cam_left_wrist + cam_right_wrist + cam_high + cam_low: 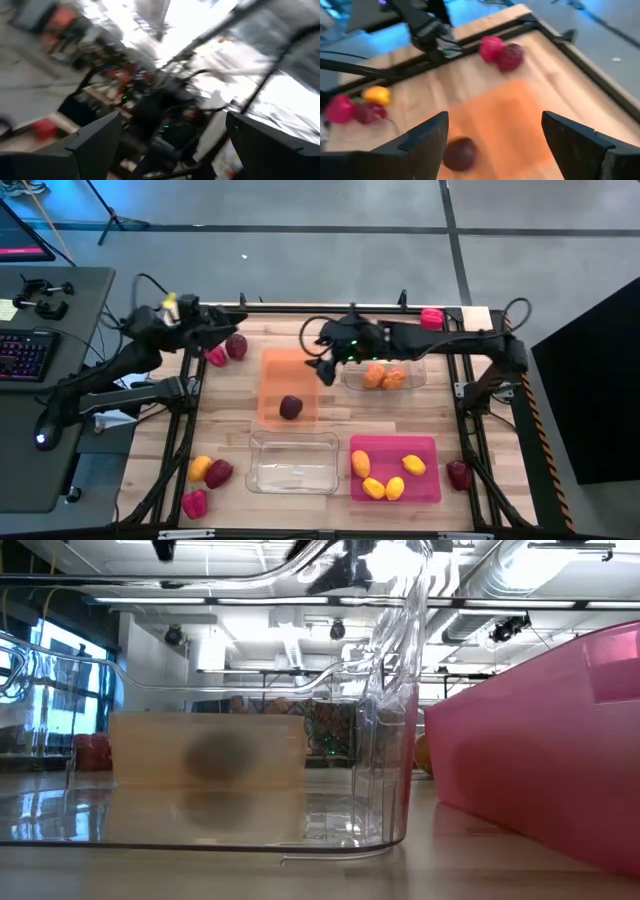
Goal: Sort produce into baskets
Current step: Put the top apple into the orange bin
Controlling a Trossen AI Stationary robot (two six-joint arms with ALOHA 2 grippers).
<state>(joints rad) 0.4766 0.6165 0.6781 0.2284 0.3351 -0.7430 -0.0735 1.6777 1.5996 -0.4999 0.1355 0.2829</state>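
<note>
While our right gripper (325,370) hangs with its fingers apart over the orange basket (288,386), we see a maroon fruit (290,407) inside; left gripper (232,322) gapes too.

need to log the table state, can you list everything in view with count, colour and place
translucent orange plastic basket: one, table centre, holding one dark maroon round fruit
clear plastic basket at the back: one, holding a cluster of orange round fruits, count unclear
clear plastic basket at the front: one, nothing seen inside
magenta-pink plastic basket: one, front right, holding four yellow lemons
loose produce back left: one red-pink, one maroon
loose produce front left: one orange-yellow, one maroon, one red-pink
maroon fruit: one, right edge
red-pink pepper: one, back right rail
keyboard: one, side desk
left gripper: open, back left, empty
right gripper: open, above orange basket, empty
</note>
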